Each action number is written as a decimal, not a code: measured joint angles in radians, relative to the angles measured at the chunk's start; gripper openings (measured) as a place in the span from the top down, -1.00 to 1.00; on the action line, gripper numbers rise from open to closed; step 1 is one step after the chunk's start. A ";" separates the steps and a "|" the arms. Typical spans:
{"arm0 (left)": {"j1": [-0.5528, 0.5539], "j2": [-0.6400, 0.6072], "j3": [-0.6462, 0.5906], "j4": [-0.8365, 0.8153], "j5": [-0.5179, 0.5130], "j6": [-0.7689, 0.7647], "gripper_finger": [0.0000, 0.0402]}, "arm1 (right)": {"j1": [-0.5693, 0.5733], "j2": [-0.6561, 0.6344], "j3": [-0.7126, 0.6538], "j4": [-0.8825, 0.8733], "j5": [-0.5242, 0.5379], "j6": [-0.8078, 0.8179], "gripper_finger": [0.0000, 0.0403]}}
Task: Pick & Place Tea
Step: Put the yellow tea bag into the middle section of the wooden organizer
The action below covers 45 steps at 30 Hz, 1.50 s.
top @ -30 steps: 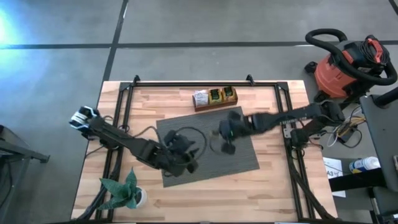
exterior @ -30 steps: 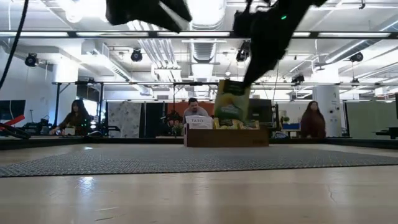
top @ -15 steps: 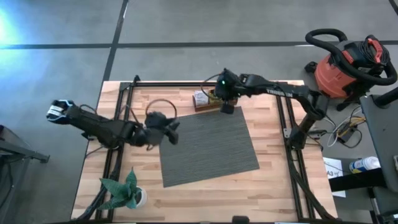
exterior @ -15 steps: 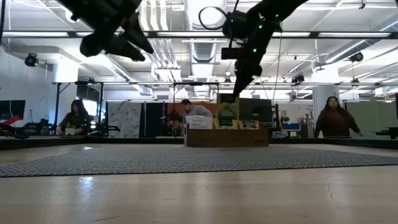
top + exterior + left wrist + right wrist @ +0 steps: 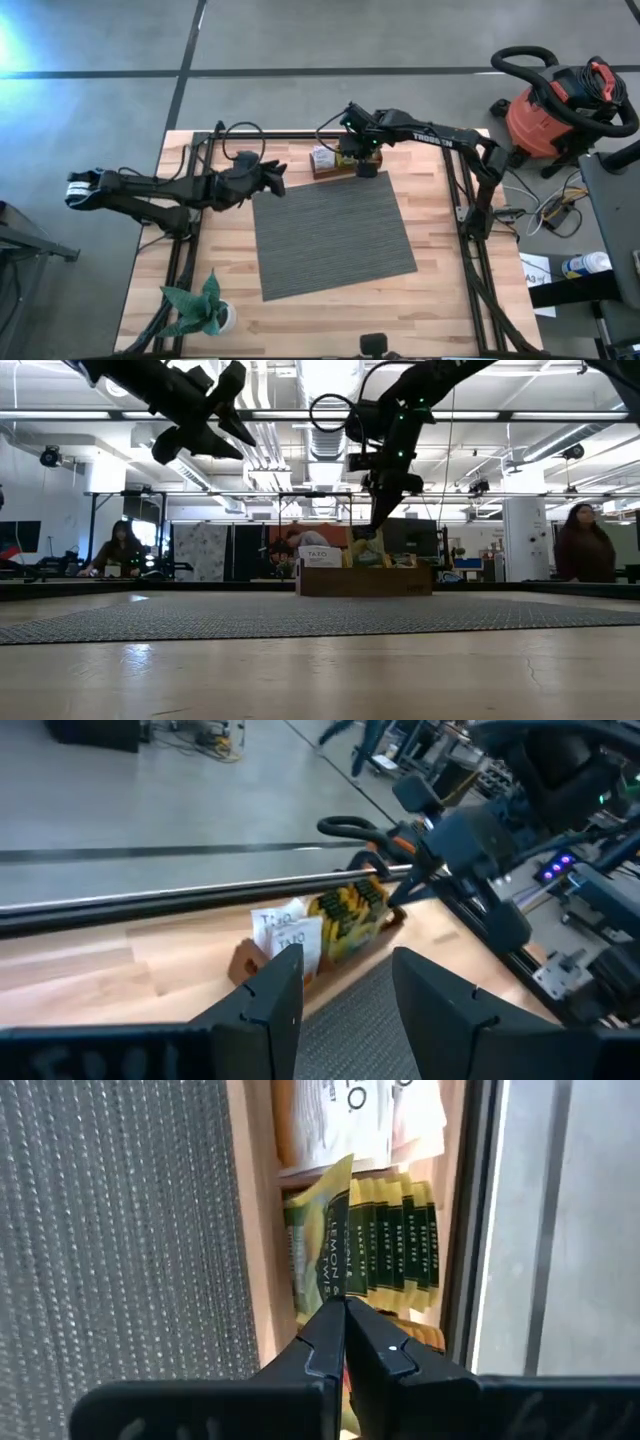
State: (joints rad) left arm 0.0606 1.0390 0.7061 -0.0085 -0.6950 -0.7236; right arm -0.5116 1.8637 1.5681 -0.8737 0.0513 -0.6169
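Right wrist view: right gripper pinches a yellow-green tea packet; left gripper is part open.

The tabletop is pale wood with plank seams. The mat is dark grey, finely ribbed. Tea packets are yellow-green with dark bands; others white. The box is brown. Both arms are black.

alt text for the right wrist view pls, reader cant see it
The right pincer, shut, pinches a green tea packet over a wooden box filled with green and white packets. The grey mat lies alongside.
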 joint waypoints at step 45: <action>0.064 0.009 0.010 -0.004 -0.001 0.054 0.25 | -0.034 0.128 -0.010 0.061 -0.049 -0.068 0.96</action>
State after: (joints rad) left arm 0.1246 1.0481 0.7158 -0.0125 -0.6963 -0.6701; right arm -0.5455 1.9919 1.5577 -0.8132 0.0025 -0.6849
